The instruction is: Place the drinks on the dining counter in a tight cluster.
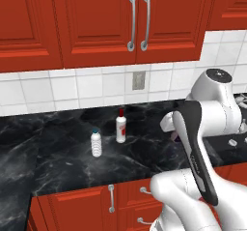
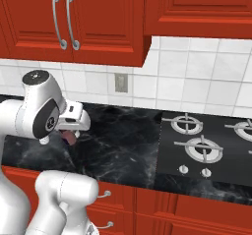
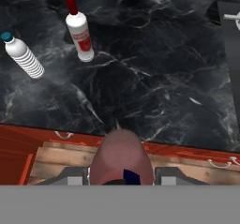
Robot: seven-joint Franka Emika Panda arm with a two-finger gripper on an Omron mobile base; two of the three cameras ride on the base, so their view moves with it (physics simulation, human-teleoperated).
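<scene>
Your pincer (image 3: pixel 121 181) is clamped on the purple bottle (image 3: pixel 122 157), holding it up above the front edge of the black marbled table (image 3: pixel 154 78). The white bottle with the red cap (image 1: pixel 121 125) and the clear bottle with the teal cap (image 1: pixel 96 143) stand upright near each other, around the middle of the table's depth.

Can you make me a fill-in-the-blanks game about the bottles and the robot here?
1. The white bottle has a ____ cap.
2. The clear bottle has a ____ cap.
3. The fingers are shut on the ____ bottle.
4. The two standing bottles are on the black ____.

Missing words: red; teal; purple; counter
</scene>
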